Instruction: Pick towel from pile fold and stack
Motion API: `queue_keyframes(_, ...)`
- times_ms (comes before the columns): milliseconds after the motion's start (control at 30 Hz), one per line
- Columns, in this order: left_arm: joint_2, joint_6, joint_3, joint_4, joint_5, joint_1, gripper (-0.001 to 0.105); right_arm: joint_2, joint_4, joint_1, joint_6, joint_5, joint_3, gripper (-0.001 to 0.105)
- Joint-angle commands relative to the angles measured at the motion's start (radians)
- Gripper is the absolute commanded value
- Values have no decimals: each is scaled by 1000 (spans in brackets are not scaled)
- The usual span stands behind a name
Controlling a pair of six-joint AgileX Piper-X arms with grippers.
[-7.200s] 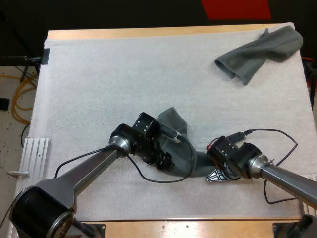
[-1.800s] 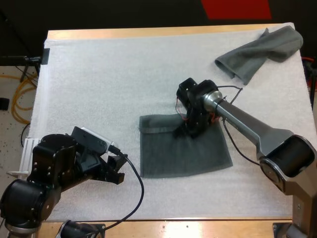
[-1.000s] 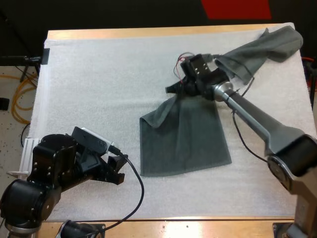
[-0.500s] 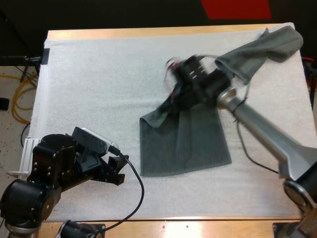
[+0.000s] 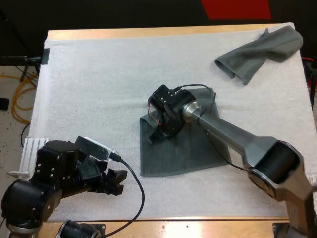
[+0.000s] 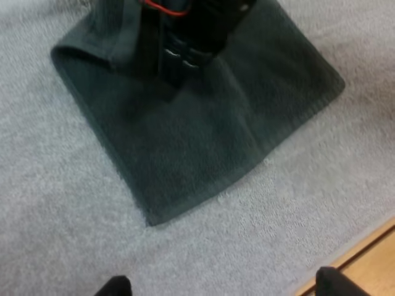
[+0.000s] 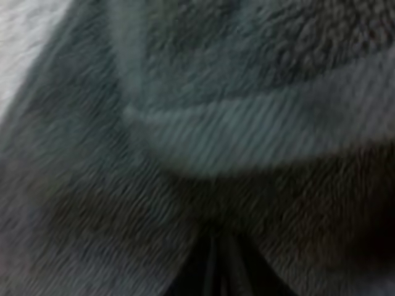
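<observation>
The right end effector [image 5: 159,130] is pressing down on the towel [image 5: 190,151] near its far left corner, and its black body is covering that part of the cloth. The right arm [image 5: 225,135] is lying across the towel's far right portion, hiding the edge there. In the right wrist view the two dark fingers [image 7: 196,279] are meeting in a narrow wedge, resting on the towel's pile, with their tips sinking out of sight into it. A paler ribbed hem band is running across the fuzzy terry just beyond them.

The towel is lying flat near the middle of the bench, a little toward the near edge, on the white mat [image 5: 99,89]. It is dark grey-green and napped, roughly four-sided, with cloth doubled over at its far left corner and a faint crease running down its middle.

The left end effector [image 5: 115,181] is holding by the bench's near left corner, well apart from the towel. Its fingertips [image 6: 114,287] are standing wide apart, touching nothing, and are cut off down to rounded ends.

A crumpled towel [image 5: 257,52] — lighter grey, bunched into a long ridge — is lying at the far right corner. The mat is looking finely pebbled, with the bare wood of the bench [image 5: 148,33] bordering it along the far edge.
</observation>
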Motion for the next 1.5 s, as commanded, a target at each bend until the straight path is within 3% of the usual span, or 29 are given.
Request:
queue_keyframes(0,-1,-4,3,4,11,-7,59,2,-7,-8,0,0,-22,0)
queue_keyframes(200,-1,-4,6,4,10,-7,59,81,-59,-32,17,1,-105,0)
queue_keyframes(467,-1,-4,6,4,10,-7,59,85,-372,-66,126,-3,-144,0)
queue_keyframes(700,-1,-4,6,4,10,-7,59,-11,-374,-76,164,-3,-195,0)
queue_keyframes(800,-1,-2,6,4,10,-7,59,-117,-322,-76,164,-10,-195,11)
queue_keyframes(1000,-1,12,6,4,10,-7,59,-301,-133,-76,115,-10,-194,66)
queue_keyframes(1167,-1,15,6,4,10,-7,59,-444,17,-79,-7,26,-190,67)
queue_keyframes(1367,-1,15,6,4,10,-7,59,-545,183,-131,-17,28,-179,67)
queue_keyframes(1467,-1,15,6,4,10,-7,59,-615,192,-185,-15,28,-110,67)
